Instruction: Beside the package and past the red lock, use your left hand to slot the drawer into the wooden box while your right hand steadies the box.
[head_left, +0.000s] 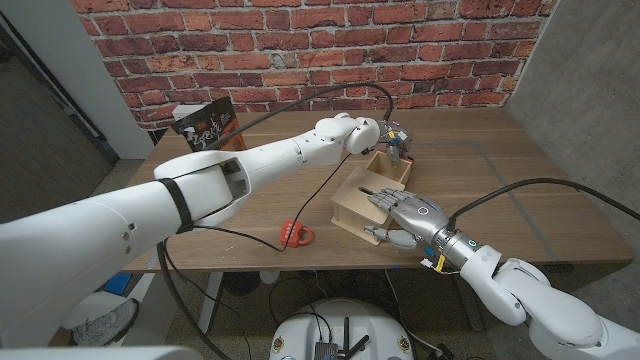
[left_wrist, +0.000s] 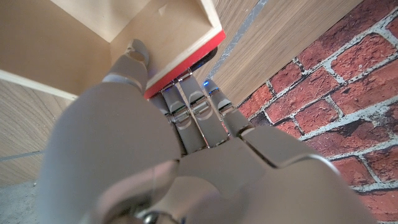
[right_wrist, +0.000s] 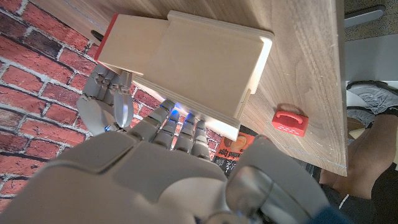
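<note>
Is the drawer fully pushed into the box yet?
No, the drawer sticks partway out of the wooden box, its red front clear of the opening.

In the head view the left hand (head_left: 388, 133) covers part of the far end of the drawer (head_left: 392, 165), so its red front can hardly be seen there, and the right hand (head_left: 405, 215) hides part of the wooden box (head_left: 362, 203). The left wrist view cuts the drawer (left_wrist: 124, 31) off at the picture's edge. In the right wrist view the right hand (right_wrist: 155, 174) hides most of the package (right_wrist: 231, 152), its print too small to read
</note>
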